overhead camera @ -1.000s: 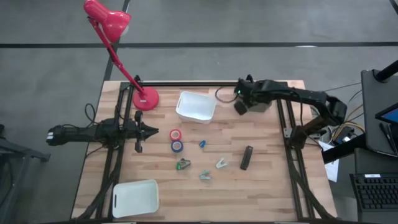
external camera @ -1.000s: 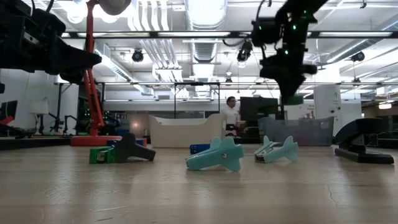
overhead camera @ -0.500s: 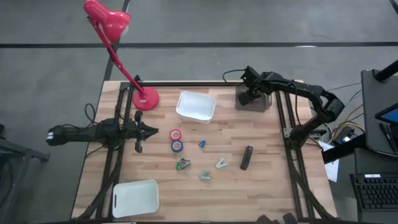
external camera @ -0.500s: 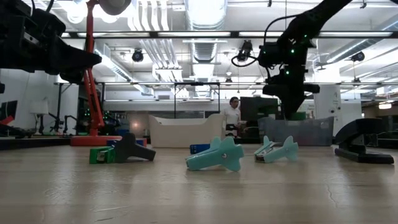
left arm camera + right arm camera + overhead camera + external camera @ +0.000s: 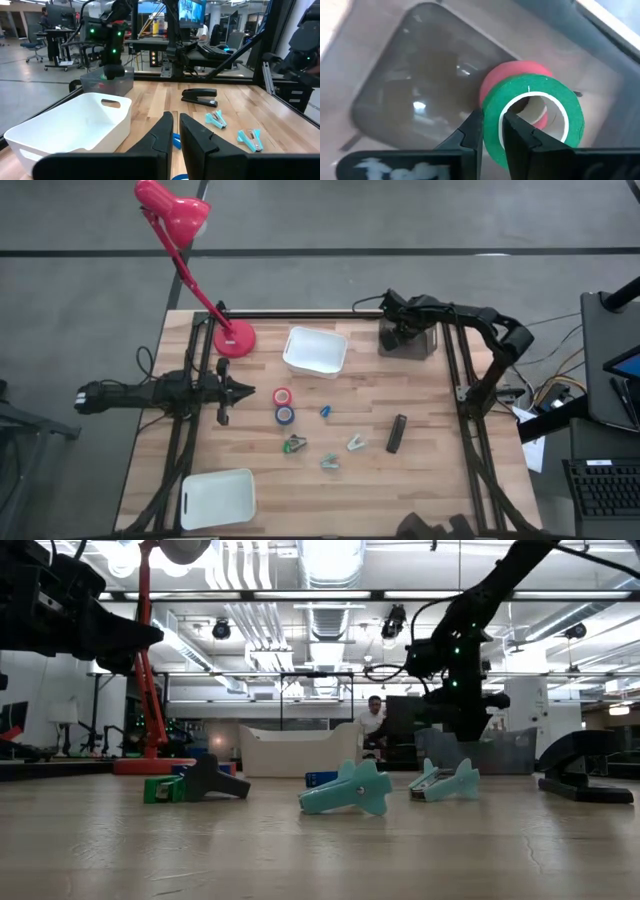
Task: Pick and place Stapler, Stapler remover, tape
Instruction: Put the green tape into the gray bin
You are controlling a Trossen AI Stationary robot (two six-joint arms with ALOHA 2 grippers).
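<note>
Jaws pinch the green tape wall in my right gripper, over the grey bin upper right | pink roll lies beneath | lower, then release cleanly, no dragging | left gripper waits, nearly closed, mid-left | stapler lower right.

The right arm reaches across the table's far right corner, its wrist bent downward, and the right gripper pinches a green tape ring between nearly closed fingers. The left arm lies low along the left edge, its left gripper closed, fingers almost touching, pointing inward.
</note>
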